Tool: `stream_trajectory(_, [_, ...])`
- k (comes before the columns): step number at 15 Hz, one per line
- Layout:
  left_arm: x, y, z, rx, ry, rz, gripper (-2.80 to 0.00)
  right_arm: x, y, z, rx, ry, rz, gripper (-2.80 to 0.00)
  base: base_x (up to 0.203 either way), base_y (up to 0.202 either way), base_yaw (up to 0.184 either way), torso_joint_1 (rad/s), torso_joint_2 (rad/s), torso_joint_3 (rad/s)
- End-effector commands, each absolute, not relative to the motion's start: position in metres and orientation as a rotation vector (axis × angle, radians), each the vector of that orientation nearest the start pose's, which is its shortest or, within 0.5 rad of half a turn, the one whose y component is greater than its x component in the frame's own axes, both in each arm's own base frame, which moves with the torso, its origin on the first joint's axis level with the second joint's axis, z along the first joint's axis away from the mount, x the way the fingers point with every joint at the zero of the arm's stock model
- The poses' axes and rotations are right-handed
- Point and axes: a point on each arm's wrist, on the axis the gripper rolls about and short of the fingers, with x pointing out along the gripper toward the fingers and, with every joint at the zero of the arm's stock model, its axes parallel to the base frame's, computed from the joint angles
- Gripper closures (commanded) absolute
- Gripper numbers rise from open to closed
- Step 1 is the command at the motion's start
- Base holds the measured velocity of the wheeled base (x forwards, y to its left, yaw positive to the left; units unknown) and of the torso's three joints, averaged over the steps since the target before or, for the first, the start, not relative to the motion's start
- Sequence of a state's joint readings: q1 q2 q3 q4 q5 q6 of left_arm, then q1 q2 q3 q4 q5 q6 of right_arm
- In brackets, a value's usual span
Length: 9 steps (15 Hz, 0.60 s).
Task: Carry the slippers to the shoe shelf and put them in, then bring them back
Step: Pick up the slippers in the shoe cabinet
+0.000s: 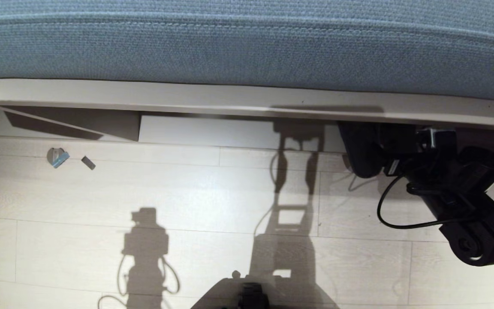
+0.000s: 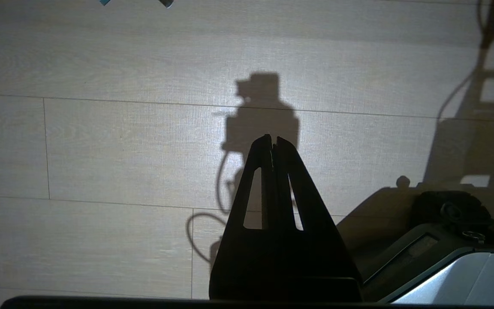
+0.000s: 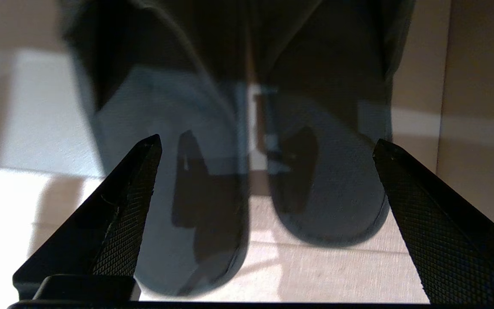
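- Far left of the head view: a small round grey-and-blue object [image 1: 57,157] and a small dark grey block [image 1: 88,162] lay near each other on the pale wood-plank floor [image 1: 187,193], just in front of the taupe laminate unit's pale base board [image 1: 212,131].
- Across the top of the head view: a blue-grey woven fabric cushion [image 1: 247,38] rested above the unit's light ledge [image 1: 187,98].
- Left gripper [image 2: 273,140], seen in the left wrist view: its two black triangular fingers [image 2: 292,180] were pressed together with nothing between them, hanging above the bare floor beside the robot's base [image 2: 444,257].
- Right arm [image 1: 453,184], at the right of the head view: the black arm reached under the ledge, a black cable [image 1: 384,210] looping from it.
- Right gripper [image 3: 266,143], seen in the right wrist view: its textured black fingers [image 3: 133,193] stood wide apart, one on each outer side of the pair of dark charcoal open-back slippers [image 3: 324,184]; whether they touched could not be told.
- The slippers lay side by side on the pale floor, toe bands pointing away into the shaded low recess.
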<state>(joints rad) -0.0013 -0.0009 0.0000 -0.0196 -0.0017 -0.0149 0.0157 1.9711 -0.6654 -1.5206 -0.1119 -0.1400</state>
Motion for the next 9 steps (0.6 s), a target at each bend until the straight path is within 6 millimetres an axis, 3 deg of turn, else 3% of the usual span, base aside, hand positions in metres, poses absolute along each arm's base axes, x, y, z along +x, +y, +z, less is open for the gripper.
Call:
stream_trajectory(1, [-0.022,0.000,0.075,-0.015,-0.015,-0.003,0.00,0.346,-0.003,0.152,-0.123,-0.240,-0.127,-2.80,0.000,0.000,0.000,0.000,0.00,0.000])
stream_trajectory(9, [-0.022,0.000,0.075,-0.015,-0.014,-0.003,0.00,0.390,-0.008,0.152,-0.082,-0.325,-0.136,-2.80,0.000,0.000,0.000,0.000,0.00,0.000])
